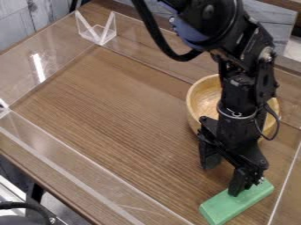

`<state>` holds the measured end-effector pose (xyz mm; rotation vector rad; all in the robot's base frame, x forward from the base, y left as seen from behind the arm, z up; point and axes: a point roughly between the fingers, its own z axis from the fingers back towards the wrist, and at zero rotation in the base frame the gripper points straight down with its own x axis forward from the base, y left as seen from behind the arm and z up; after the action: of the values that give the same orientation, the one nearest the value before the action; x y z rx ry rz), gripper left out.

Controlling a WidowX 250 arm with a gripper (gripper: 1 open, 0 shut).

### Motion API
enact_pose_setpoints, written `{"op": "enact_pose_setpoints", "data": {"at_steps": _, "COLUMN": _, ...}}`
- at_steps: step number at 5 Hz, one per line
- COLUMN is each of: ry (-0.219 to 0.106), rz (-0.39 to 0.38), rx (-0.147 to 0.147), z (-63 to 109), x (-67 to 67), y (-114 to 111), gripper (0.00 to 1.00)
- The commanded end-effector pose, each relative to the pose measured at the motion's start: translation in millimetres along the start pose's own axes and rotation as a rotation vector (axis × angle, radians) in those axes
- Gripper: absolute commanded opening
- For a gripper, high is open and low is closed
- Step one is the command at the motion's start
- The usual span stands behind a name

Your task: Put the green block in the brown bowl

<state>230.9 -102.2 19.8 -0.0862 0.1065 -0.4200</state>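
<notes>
black tool (pixel 231 171) points down, jaws apart, one fingertip at the flat bright green rectangular block (pixel 235 206). block lies on the wood counter (pixel 106 114), near the round light-brown wooden bowl (pixel 206 98).

My arm reaches down from the top of the frame; my claw (pixel 230 172) points straight down at lower right, its fingers apparently spread wide.
</notes>
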Motion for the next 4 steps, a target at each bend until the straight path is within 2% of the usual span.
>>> {"op": "enact_pose_setpoints", "data": {"at_steps": 1, "ry": 0.024, "rz": 0.025, "rx": 0.002, "z": -21.9, "x": 4.5, "y": 8.9, "gripper": 1.0}}
{"op": "enact_pose_setpoints", "data": {"at_steps": 4, "ry": 0.023, "rz": 0.04, "rx": -0.01, "z": -23.9, "x": 9.3, "y": 12.9, "gripper": 1.0}}
